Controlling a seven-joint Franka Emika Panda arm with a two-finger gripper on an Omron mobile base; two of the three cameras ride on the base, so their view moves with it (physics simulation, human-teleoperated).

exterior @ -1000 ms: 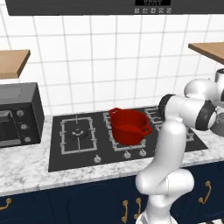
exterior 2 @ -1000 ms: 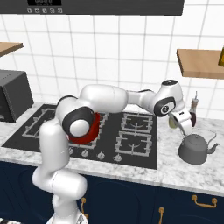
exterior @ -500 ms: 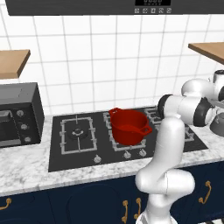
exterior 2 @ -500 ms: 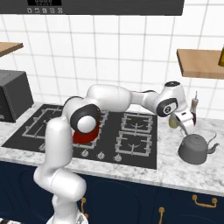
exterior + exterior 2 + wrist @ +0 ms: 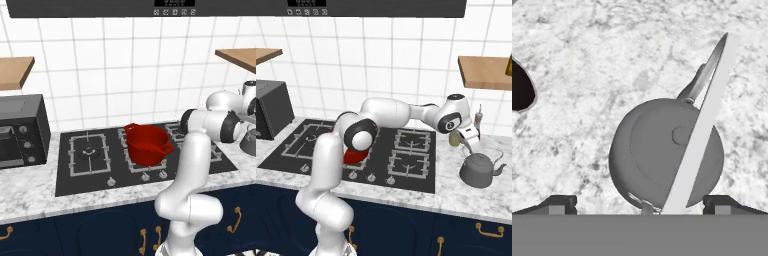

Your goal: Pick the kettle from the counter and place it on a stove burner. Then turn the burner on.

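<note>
The dull grey kettle (image 5: 479,170) stands on the marbled counter (image 5: 466,195) right of the cooktop, its thin handle upright. From above in the hand view, the kettle (image 5: 657,155) sits round and centred, its pale handle (image 5: 704,125) slanting across it. My gripper (image 5: 469,140) hovers just above and behind the kettle. It is open (image 5: 641,205), with one fingertip (image 5: 559,204) on each side of the kettle's body and nothing held. The large single-ring stove burner (image 5: 90,151) lies at the cooktop's left end and is bare.
A red two-handled pot (image 5: 147,144) stands on the cooktop's middle burners. Knobs (image 5: 145,176) line the cooktop's front edge. A microwave (image 5: 20,131) stands at the far left. A small bottle (image 5: 478,120) and an olive round item (image 5: 454,138) stand behind the kettle. A wooden shelf (image 5: 483,72) hangs above.
The hand has eased slightly down and right toward the kettle, and the elbow has swung rightward. The jaws have stayed open and the kettle has not moved.
</note>
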